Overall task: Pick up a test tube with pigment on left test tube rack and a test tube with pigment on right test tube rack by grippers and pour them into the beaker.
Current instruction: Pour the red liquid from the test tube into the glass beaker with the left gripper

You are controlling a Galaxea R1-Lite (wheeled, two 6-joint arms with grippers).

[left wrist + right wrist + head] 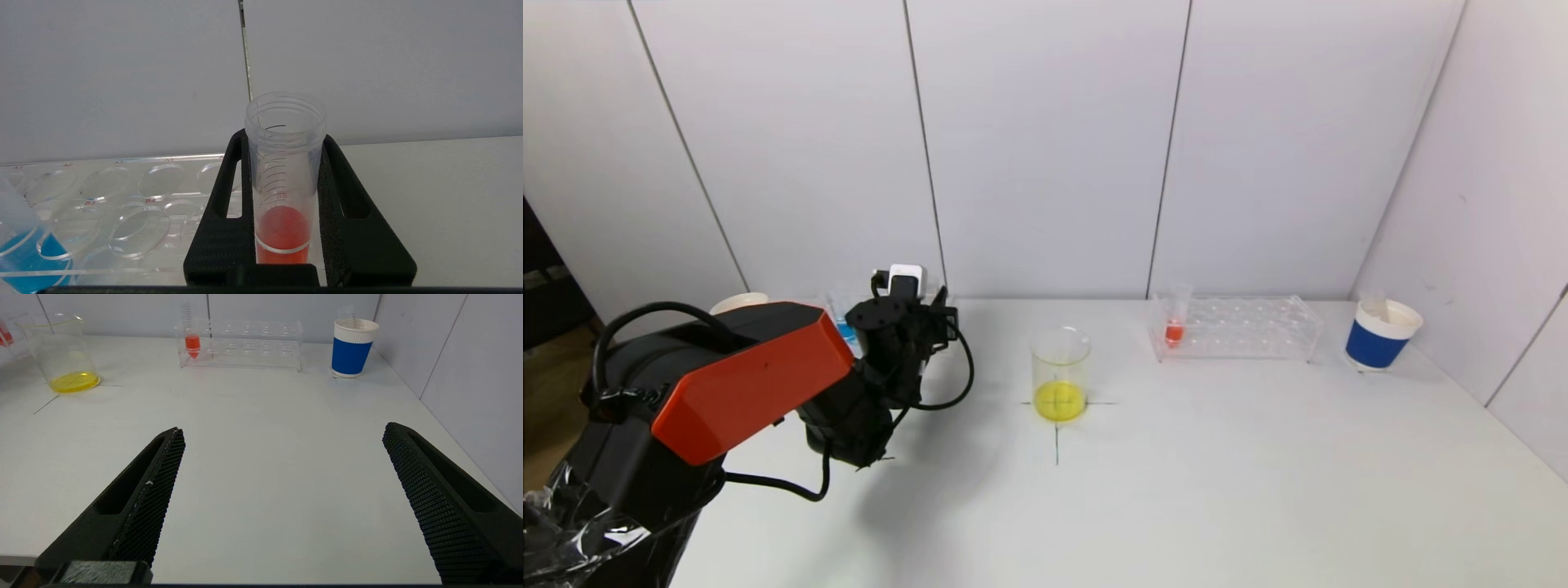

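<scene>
Tubes: three with pigment. Left gripper (286, 204) at nine o'clock clenches one red tube (284, 196) over the left rack (122, 196); blue tube (24, 253) beside. Right rack (1241, 327) at one o'clock holds one red. Beaker (1060, 371) centre. Right gripper (282, 498) spread wide, empty

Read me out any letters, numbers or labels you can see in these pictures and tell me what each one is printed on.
"B3": red, on the left test tube rack, beside a hole.
"B4": red, same rack, beside the next hole.
"B6": seen through the tube of red pigment in the left claw.
Far-row rack labels: too blurred to read.
Tube graduation marks: no readable numbers.
Beaker, blue cup: no text visible.
</scene>
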